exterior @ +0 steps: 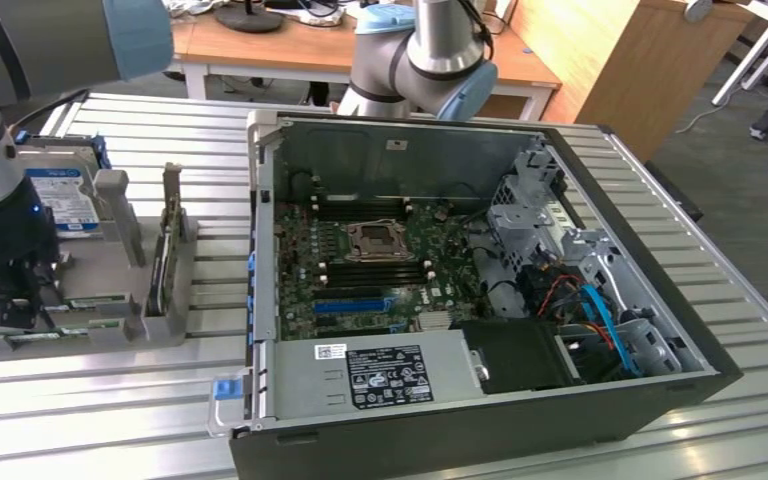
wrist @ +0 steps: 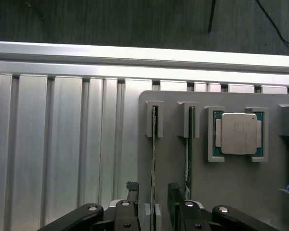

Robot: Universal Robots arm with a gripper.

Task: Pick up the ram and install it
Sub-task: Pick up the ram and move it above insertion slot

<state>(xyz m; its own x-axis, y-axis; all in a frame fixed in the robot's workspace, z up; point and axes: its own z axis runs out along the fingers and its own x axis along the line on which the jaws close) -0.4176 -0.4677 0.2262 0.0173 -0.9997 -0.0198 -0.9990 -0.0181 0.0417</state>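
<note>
Grey holder (wrist: 231,192): thin green ram (wrist: 154,159) (edge-on, slotted)

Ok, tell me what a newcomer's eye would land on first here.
The open computer case in the middle of the exterior view draws the eye first, its green motherboard laid bare. On the exterior view's left, a grey holder carries a hard drive, a silver processor chip and ram sticks on edge. The tool hangs open over it, one finger either side of a ram stick.
</note>
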